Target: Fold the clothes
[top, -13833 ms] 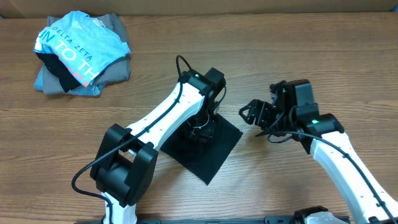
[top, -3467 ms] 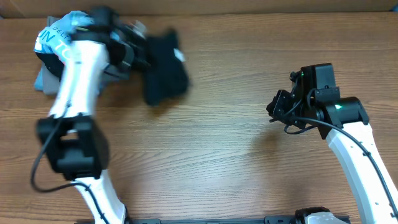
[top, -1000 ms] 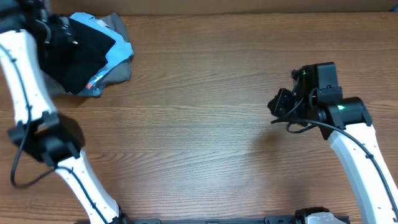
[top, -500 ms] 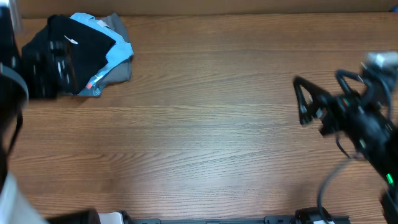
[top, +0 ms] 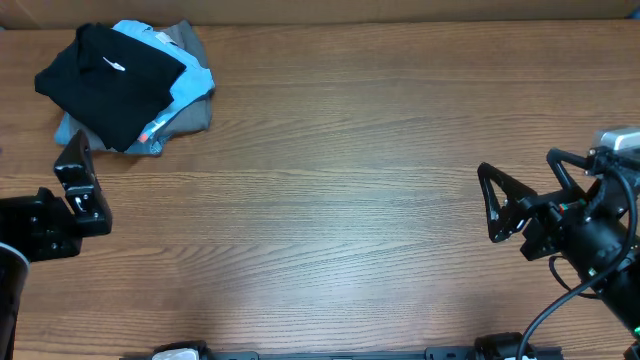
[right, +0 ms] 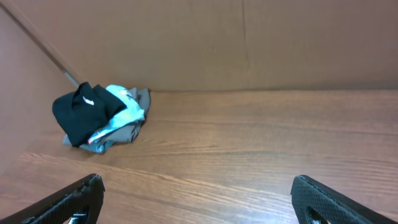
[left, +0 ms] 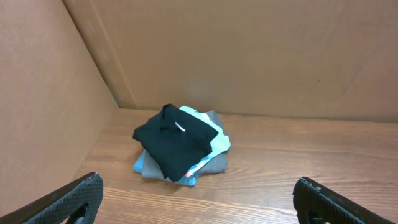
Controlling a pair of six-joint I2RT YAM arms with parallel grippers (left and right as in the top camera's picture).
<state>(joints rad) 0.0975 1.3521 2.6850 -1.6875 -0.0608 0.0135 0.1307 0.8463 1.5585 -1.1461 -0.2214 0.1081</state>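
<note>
Atop far-left pile (top: 192, 82): blk clothes (top: 108, 78) (folded).

overhead: straight down on table (top: 330, 200) | left wrist: high, shallow angle, fairly near black garment (left: 174, 146) | right wrist: high, shallow angle, farther off | shared by all: black garment

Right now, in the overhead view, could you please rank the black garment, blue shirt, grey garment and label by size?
1. black garment
2. blue shirt and grey garment: visible parts look alike
3. label
</note>
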